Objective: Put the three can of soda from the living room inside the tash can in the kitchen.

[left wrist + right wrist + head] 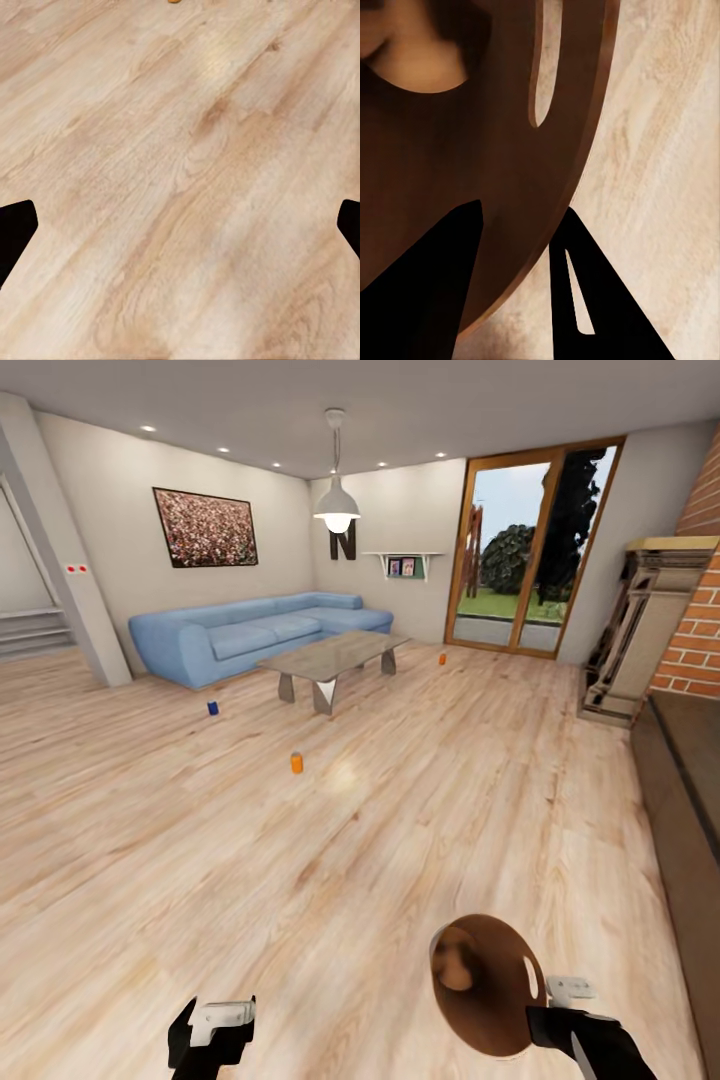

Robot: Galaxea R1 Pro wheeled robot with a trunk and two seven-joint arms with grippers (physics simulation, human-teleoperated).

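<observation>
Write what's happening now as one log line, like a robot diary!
room: living room | right gripper: holding trash can by rim | left gripper: open, empty | soda cans: three on floor

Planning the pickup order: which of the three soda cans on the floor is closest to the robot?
The orange can on open floor, nearer than the blue can by the sofa and the other orange can near the glass doors.

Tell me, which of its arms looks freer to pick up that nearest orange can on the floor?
The left, probably. The left gripper is open with nothing in it, and the nearest orange can stands ahead on that side. The right gripper is clamped on the trash can rim.
</observation>
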